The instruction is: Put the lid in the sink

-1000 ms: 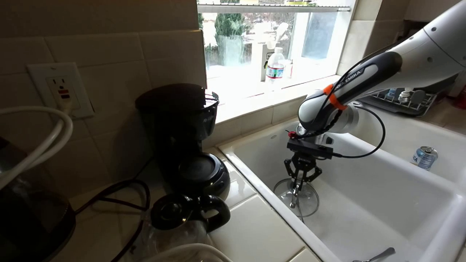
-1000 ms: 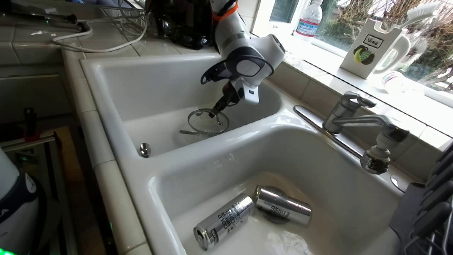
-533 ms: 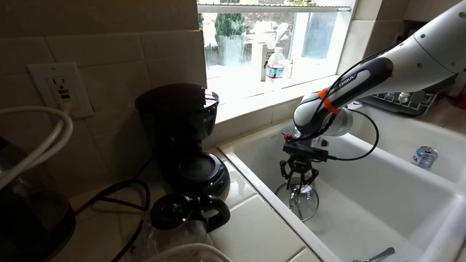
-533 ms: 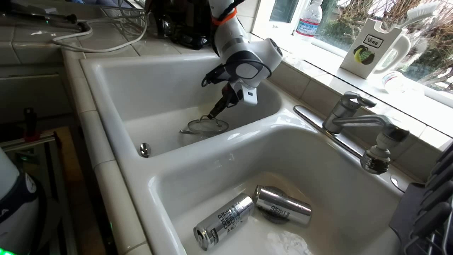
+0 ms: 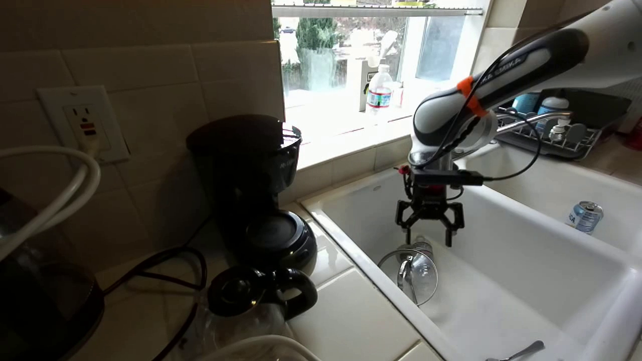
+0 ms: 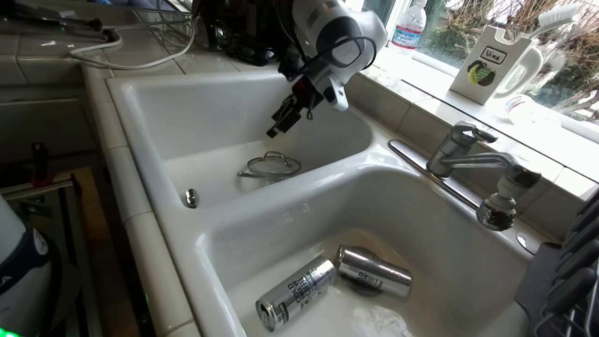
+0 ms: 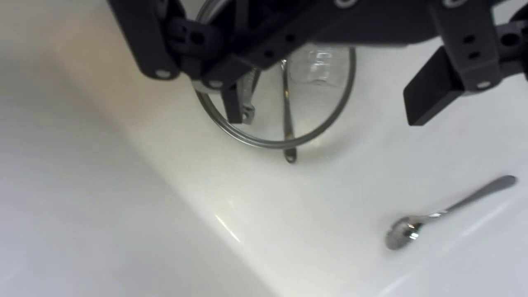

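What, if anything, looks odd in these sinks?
A silver can lies on its side across what looks like a drain, perhaps blocking it. The lid sits over a utensil poking out from beneath, so it may rest unevenly.

This is a kitchen: a white sink (image 5: 521,265) beneath the fingers (image 5: 449,237) holds a clear pot lid (image 6: 275,165) and a spoon (image 7: 451,208). A black coffee maker (image 5: 241,168) stands on the tiled worktop (image 5: 346,313) to one side of the fingers. Well apart from them are a metal faucet (image 6: 482,160) and, farther off, a dish rack (image 6: 538,276).
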Robot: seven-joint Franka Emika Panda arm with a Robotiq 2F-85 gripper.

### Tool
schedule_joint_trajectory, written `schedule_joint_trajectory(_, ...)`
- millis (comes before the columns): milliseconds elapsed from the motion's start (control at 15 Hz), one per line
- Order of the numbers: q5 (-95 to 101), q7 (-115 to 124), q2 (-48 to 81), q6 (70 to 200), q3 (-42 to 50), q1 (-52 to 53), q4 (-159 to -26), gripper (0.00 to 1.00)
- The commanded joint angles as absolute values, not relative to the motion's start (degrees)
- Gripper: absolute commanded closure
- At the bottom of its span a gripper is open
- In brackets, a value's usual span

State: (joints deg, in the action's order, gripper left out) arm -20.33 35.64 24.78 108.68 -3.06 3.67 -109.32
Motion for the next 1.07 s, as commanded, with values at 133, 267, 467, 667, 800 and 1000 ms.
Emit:
schedule_joint_trajectory(133, -7.54, 26.93, 11.08, 87.24, -0.24, 3.61, -106.58, 0.0)
schedule_joint_trajectory(267, -2.61, 23.48, 8.41, 84.24, -0.22, 3.71, -104.72, 0.0)
schedule_joint_trajectory(467, 4.02, 18.56, 3.72, 86.66, -0.78, 3.63, -105.55, 0.0)
schedule_joint_trajectory(667, 7.79, 11.93, -0.72, 89.9, -0.89, 2.96, -107.12, 0.0)
schedule_joint_trajectory(800, 8.5, 7.01, -3.77, 93.13, -0.65, 2.38, -108.48, 0.0)
schedule_joint_trajectory(1000, 6.66, -0.6, -8.27, 99.0, -0.11, 1.61, -111.16, 0.0)
